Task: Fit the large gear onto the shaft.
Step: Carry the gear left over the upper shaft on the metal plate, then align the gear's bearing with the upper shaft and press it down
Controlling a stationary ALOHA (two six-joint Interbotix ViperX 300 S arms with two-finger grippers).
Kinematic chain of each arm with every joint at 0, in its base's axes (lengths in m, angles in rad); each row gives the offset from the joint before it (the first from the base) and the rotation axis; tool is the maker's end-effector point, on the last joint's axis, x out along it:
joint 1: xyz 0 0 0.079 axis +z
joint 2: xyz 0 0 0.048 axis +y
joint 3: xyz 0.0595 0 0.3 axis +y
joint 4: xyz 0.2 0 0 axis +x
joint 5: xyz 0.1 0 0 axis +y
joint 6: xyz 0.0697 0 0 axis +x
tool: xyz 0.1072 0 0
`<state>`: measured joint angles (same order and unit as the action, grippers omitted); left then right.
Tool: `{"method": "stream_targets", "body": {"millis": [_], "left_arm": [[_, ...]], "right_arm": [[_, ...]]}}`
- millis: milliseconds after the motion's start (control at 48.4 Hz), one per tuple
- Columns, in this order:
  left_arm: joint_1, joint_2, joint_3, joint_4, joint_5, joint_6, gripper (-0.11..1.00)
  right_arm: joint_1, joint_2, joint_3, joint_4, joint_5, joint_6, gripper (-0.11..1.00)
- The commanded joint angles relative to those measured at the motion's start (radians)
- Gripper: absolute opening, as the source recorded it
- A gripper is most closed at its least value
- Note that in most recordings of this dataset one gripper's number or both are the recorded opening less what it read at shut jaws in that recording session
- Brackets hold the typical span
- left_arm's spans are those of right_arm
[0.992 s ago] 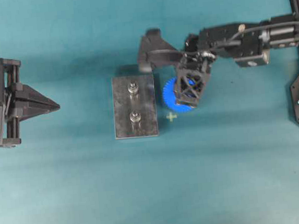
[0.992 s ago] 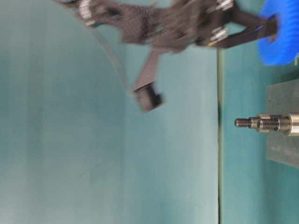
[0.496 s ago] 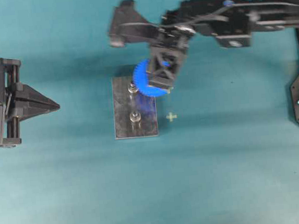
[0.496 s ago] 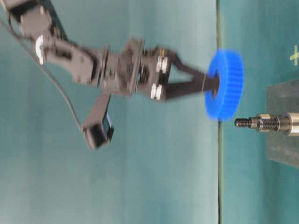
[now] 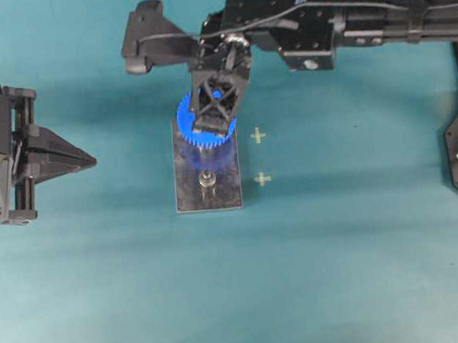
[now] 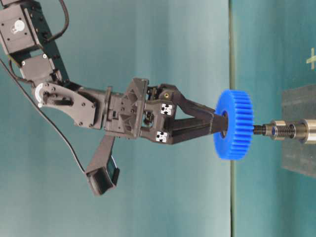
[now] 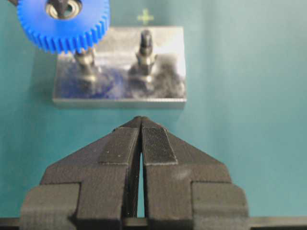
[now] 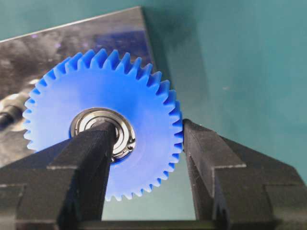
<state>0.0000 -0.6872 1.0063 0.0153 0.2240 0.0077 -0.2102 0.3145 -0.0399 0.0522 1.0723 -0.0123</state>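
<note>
— Teal matting covers the whole table (image 5: 358, 272), yes? What sits on it?

— One grey plate (image 5: 207, 191), lying flat near the middle, with two steel pegs standing in it. Everything else is best placed from that plate.

— Where is the large gear (image 5: 191, 123)?

— Over the plate's far end as the overhead view has it, directly above the shaft (image 6: 282, 130) there. In the table-level view the threaded tip of that shaft just meets the gear's face at its centre; whether it has entered the bearing (image 8: 101, 126) I cannot tell.

— And what holds it?

— The right gripper (image 5: 212, 111), reaching in from the plate's right side. One finger (image 8: 81, 165) is pushed into the bearing's hole, the other lies against the toothed rim, so the gear is pinched between them.

— The second peg (image 5: 207, 178)?

— Bare, nearer the plate's other end, just beside the gear's edge.

— The left gripper (image 5: 85, 161)?

— Well off to the plate's left, pointing at it, its two pads (image 7: 155, 144) pressed together on nothing.
</note>
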Motion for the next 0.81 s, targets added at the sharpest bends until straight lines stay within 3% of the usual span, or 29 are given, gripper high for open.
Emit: {"method": "stream_targets", "body": {"millis": [0,786], "left_arm": [[0.002,0.002,-0.018,0.003,-0.005,-0.002,0.0],[0.002,-0.006,-0.017,0.003,-0.005,-0.008,0.0]], "right_arm": [[0.015,-0.017,-0.028,0.005,0.005,-0.009,0.48],[0.017,0.011,-0.031,0.005,-0.025,-0.009,0.48]]}}
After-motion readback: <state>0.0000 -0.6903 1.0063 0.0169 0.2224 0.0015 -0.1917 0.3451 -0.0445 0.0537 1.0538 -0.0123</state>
